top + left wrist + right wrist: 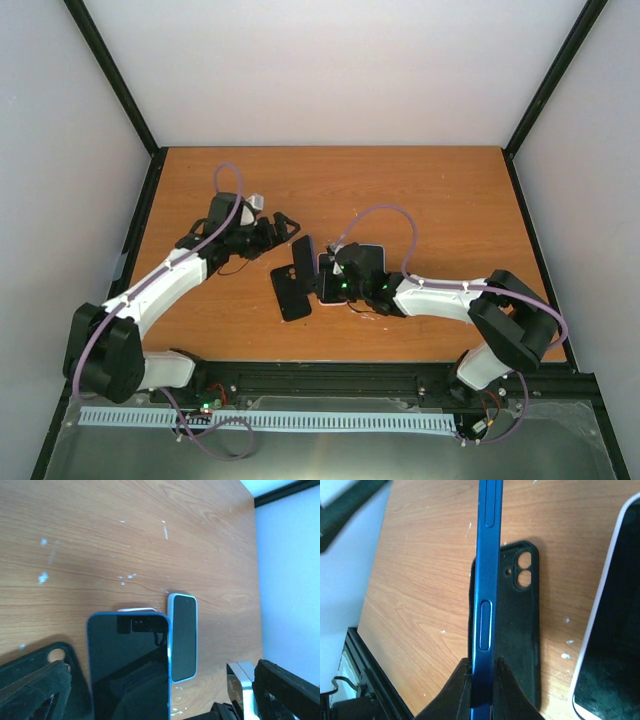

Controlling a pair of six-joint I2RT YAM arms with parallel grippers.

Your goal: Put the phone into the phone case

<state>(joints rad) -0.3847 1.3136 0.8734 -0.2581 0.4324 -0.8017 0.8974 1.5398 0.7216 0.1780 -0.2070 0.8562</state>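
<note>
My right gripper (483,680) is shut on the lower end of a blue phone (486,580) and holds it on edge just above the black phone case (517,630). The case lies open side up on the table with its camera cut-outs at the far end. In the top view the phone (302,256) stands tilted over the case (288,292), with my right gripper (326,278) on it. My left gripper (283,228) is open, just left of the phone and not touching it. In the left wrist view the phone's dark screen (130,670) faces the camera between the spread fingers (285,690).
A second phone with a pale blue-white rim (183,637) lies flat on the table just right of the held phone; it also shows in the right wrist view (612,630) and partly under my right arm (370,252). Black frame rails border the table.
</note>
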